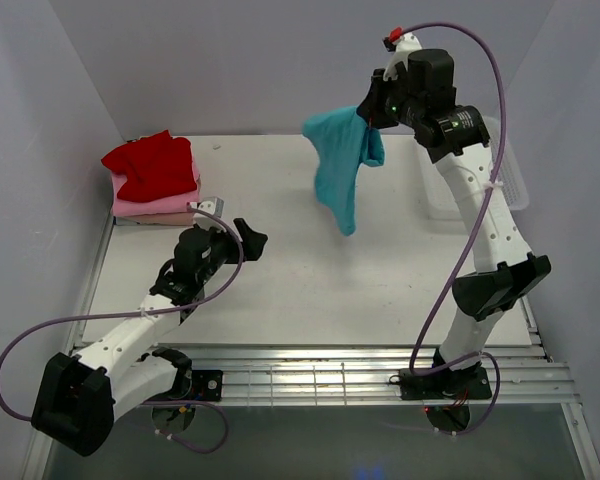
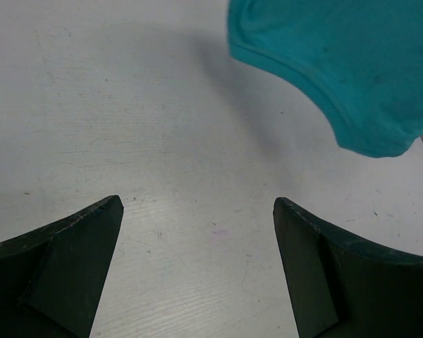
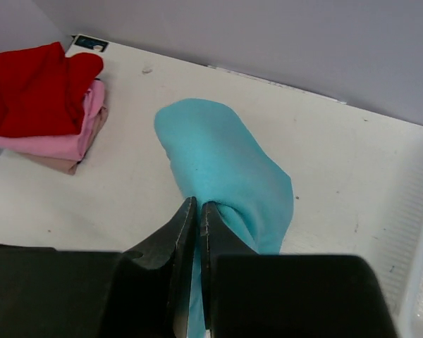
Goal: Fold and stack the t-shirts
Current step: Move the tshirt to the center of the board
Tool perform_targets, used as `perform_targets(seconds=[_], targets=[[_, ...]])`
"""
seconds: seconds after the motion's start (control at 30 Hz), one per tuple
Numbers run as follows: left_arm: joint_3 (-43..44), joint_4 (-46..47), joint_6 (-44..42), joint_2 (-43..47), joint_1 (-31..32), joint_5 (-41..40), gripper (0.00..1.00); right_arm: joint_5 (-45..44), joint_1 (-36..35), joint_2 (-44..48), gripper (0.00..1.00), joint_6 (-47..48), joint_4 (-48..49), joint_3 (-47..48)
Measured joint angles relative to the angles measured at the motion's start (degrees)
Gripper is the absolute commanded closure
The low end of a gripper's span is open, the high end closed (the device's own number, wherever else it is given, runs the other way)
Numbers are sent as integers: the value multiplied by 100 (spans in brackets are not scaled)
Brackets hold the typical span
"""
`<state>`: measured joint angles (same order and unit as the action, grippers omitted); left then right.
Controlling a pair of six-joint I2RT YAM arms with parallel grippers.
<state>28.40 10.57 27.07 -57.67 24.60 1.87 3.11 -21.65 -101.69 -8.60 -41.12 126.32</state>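
My right gripper (image 1: 368, 112) is shut on the teal t-shirt (image 1: 337, 170) and holds it high above the back of the table, so the cloth hangs down bunched. The right wrist view shows the jaws (image 3: 198, 204) pinching the teal cloth (image 3: 218, 162). A stack of folded shirts sits at the back left: red (image 1: 152, 163) on top, pink (image 1: 158, 206) under it, beige (image 1: 165, 219) at the bottom. It also shows in the right wrist view (image 3: 39, 95). My left gripper (image 1: 242, 238) is open and empty, well above the table, with the teal shirt's hanging end (image 2: 345, 63) ahead of it.
A white mesh basket (image 1: 510, 180) stands at the back right, partly behind the right arm. The white table (image 1: 310, 290) has a metal rail along its near edge. Grey walls enclose the left, back and right sides.
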Motion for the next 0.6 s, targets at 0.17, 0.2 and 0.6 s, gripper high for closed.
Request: perform_targets(seconds=[0.17,0.2,0.6], targets=[[-85,-33,70,262,0,-146,2,247,-105,205,92,-153,173,-168],[-90,-55,92,321,0,-188,2,219,-92,404,92,-166,264,-544],[-192,-275,170,468,0,-651,2,-1825,-195,2450,40,-898,1154,-7696]])
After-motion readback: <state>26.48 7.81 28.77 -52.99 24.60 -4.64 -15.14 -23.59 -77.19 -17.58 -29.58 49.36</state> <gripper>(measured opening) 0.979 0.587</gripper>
